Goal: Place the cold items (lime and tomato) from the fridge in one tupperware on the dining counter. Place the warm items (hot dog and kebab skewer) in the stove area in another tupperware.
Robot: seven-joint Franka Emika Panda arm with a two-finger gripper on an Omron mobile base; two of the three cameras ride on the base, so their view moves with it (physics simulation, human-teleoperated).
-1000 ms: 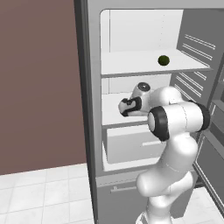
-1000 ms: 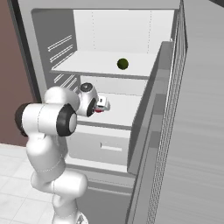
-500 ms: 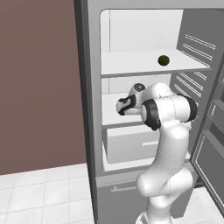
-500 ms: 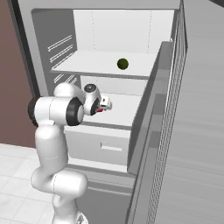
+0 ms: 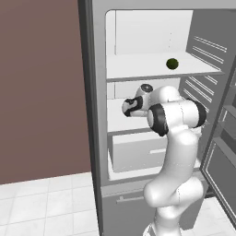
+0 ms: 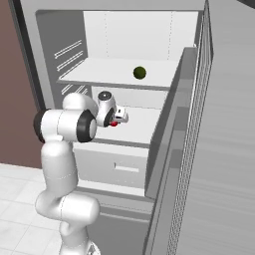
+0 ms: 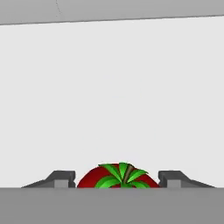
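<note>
The red tomato point(image 7: 119, 177) with its green stem lies on the white middle fridge shelf point(image 6: 144, 127), and a sliver of the tomato point(image 6: 114, 123) shows red at the hand. My gripper point(image 7: 119, 181) has a fingertip pressed close against each side of it. The gripper point(image 5: 130, 107) reaches into the fridge at the middle shelf, low over it. The dark green lime point(image 5: 172, 63) sits alone on the upper shelf, above and to the right of the hand; the lime point(image 6: 140, 73) is well apart from the arm.
A white drawer point(image 5: 133, 152) sits below the middle shelf. The open fridge door point(image 6: 219, 149) stands close on the right with its racks point(image 5: 226, 138). A brown wall point(image 5: 41, 92) borders the fridge on the left.
The fingers have drawn in from wide open onto the tomato's sides. The elbow has swung inward toward the fridge; the hand has stayed at the middle shelf.
</note>
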